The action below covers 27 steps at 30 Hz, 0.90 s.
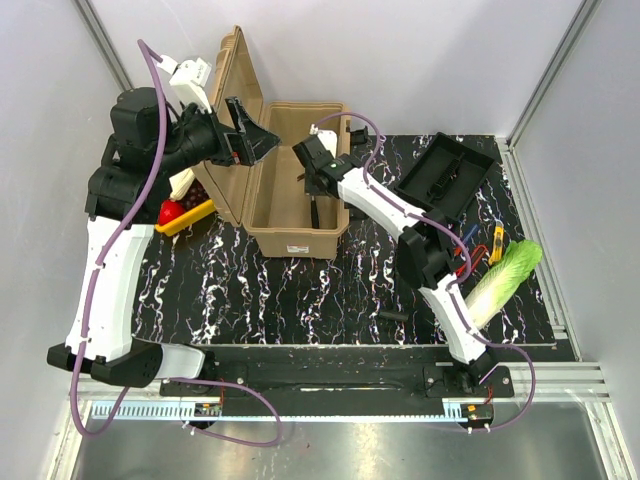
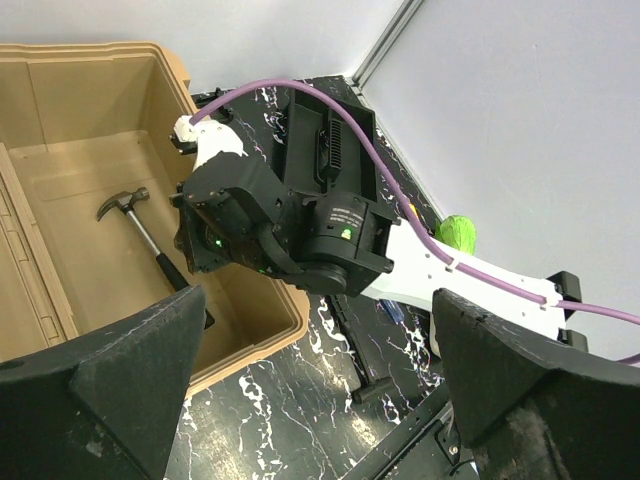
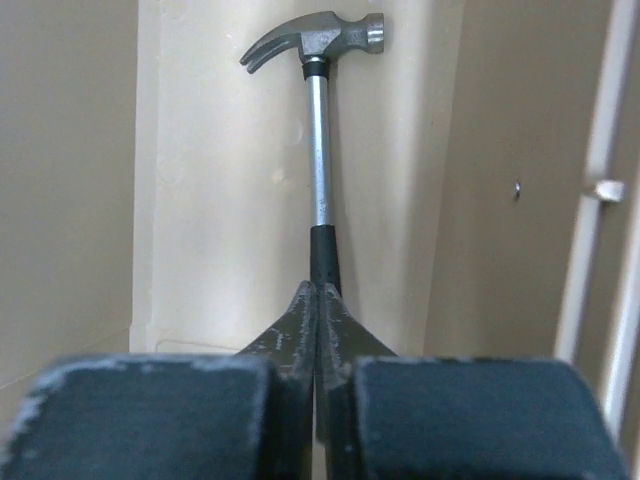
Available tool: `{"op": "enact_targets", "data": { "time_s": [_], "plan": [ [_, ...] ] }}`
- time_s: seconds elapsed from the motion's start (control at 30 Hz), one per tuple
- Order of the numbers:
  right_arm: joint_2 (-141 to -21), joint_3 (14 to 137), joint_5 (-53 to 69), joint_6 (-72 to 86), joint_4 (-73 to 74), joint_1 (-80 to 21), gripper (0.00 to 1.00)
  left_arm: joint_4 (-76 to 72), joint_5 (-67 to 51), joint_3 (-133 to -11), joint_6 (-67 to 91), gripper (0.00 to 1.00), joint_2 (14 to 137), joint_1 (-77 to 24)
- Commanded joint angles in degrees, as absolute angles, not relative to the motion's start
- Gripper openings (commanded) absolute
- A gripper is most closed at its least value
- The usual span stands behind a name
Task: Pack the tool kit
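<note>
Early stage. The toolbox [image 1: 295, 238] stands open mid-tabletop [image 1: 300, 290], its lid [image 1: 232, 110] tipped back to the left. One hammer [image 3: 318, 150] lies flat on the box floor, and no other tool shows inside.

The right gripper [image 3: 318, 300] is down inside the box, clenched. Its tips meet with no gap, right over the hammer's black grip end. That end is under the tips, but it is not pinched, just lying there.

The left gripper [image 2: 315, 310] is spread wide and holds nothing. It hovers by the raised lid, looking into the box.

Left to do, judging by the layout:
- The black inner tray [image 1: 445, 175] sits out on the tabletop, right of the box.
- The small tools [image 1: 494, 244] lie near the right arm; a yellow one is clear, the others are too small to name.
- Both have to go in, then the lid needs closing and latching.

Clutter:
- A leafy green cabbage [image 1: 505, 275] lies just beside the small tools and could crowd a pick there.
- A yellow tray [image 1: 190, 218] of produce is tucked behind the lid on the left; it is not part of the kit.
- The right arm's own forearm crosses between the box and the inner tray.
</note>
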<state>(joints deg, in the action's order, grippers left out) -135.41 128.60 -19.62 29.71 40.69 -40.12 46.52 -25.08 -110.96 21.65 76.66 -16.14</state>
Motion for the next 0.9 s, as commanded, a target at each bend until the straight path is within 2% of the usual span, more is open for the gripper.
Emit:
{"op": "enact_targets", "data": {
  "time_s": [0.0, 0.33, 0.37, 0.53, 0.63, 0.73, 0.87],
  "plan": [
    [-139.6, 135.3, -23.5, 28.6, 44.6, -40.0, 0.0, 44.2, -25.0, -111.3, 21.0, 0.99, 76.6, -16.3],
    [-136.2, 138.6, -24.0, 28.0, 46.3, -40.0, 0.0, 44.6, -24.4, -111.7, 20.7, 0.99, 77.1, -16.3],
    [-133.7, 140.2, -23.4, 27.3, 47.0, -40.1, 0.07, 44.6, -24.4, -111.9, 20.7, 0.99, 77.0, -16.3],
    [-126.9, 142.5, -24.8, 24.1, 47.3, -39.9, 0.24, 44.6, -25.0, -111.9, 20.7, 0.99, 76.7, -16.4],
    [-121.6, 140.6, -27.4, 22.4, 47.5, -40.0, 0.42, 44.5, -25.7, -111.6, 20.7, 0.99, 76.6, -16.3],
    [-115.2, 134.2, -30.1, 21.3, 47.3, -39.6, 0.58, 44.4, -26.0, -111.4, 20.6, 0.99, 76.1, -16.5],
    [-103.4, 118.0, -33.6, 20.7, 43.7, -38.0, 0.74, 44.1, -26.5, -110.7, 20.5, 0.99, 75.8, -17.0]
  ]
}}
